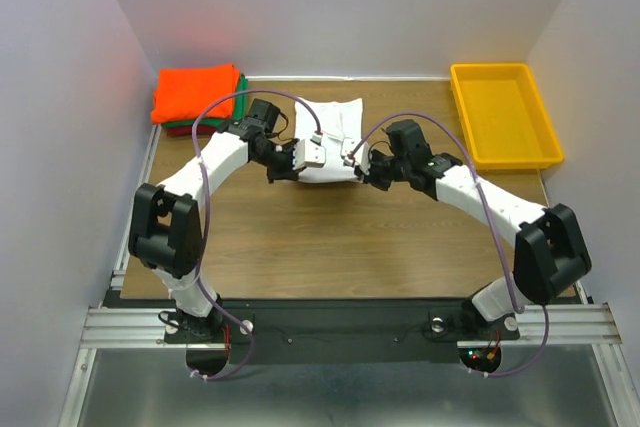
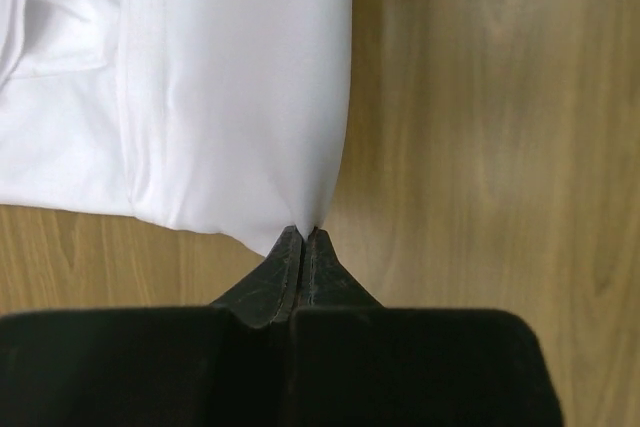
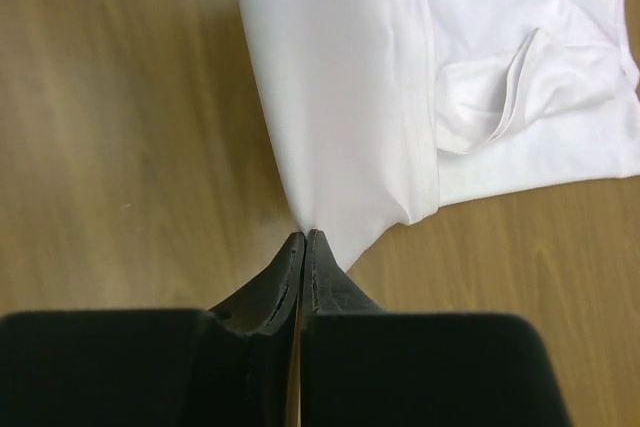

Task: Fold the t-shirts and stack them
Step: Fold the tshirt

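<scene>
A white t-shirt (image 1: 330, 132) lies partly folded at the middle back of the table. My left gripper (image 1: 300, 162) is shut on its near left corner; in the left wrist view the white cloth (image 2: 230, 97) runs from the closed fingertips (image 2: 305, 235). My right gripper (image 1: 358, 167) is shut on its near right corner; in the right wrist view the cloth (image 3: 340, 97) rises from the closed tips (image 3: 305, 237). A stack of folded shirts, orange (image 1: 196, 93) on top with green and dark red edges below, sits at the back left.
A yellow plastic tray (image 1: 503, 114) stands at the back right. White walls close in the table on three sides. Bare wooden tabletop (image 1: 340, 237) lies between the arms and the shirt.
</scene>
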